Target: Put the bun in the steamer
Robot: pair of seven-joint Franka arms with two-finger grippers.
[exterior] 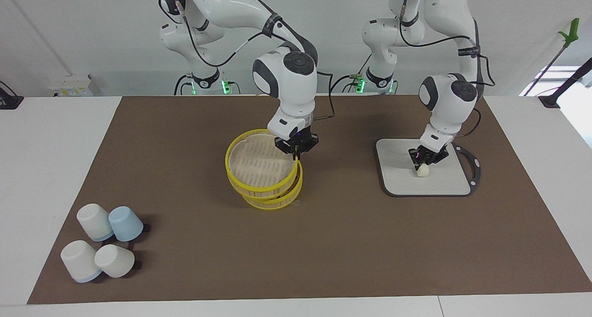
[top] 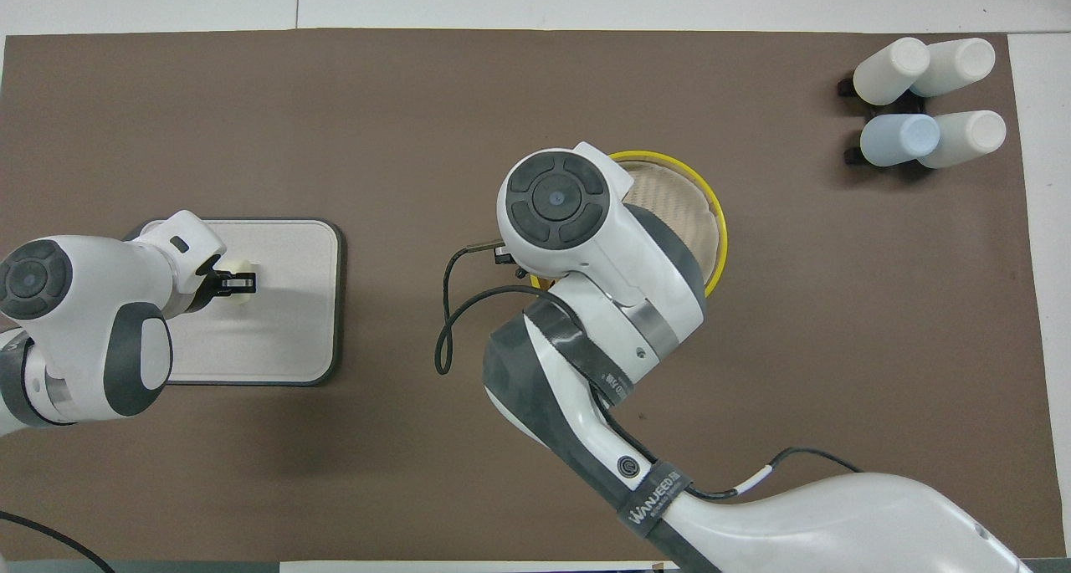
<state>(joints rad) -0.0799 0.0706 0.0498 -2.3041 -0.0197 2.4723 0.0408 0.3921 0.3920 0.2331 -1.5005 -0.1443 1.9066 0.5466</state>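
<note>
The right gripper pinches the rim of the lid, tilted up off the steamer at mid-table. The left gripper pinches the bun on the tray, toward the left arm's end. Four upturned cups cluster at the steamer's eight o'clock in the facing view.

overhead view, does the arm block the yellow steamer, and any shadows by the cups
Overhead view: the right arm covers part of the round yellow-rimmed slatted steamer. Facing view: the steamer's top piece is lifted and tilted; dark shadows sit beside the upturned white and pale-blue cups.
</note>
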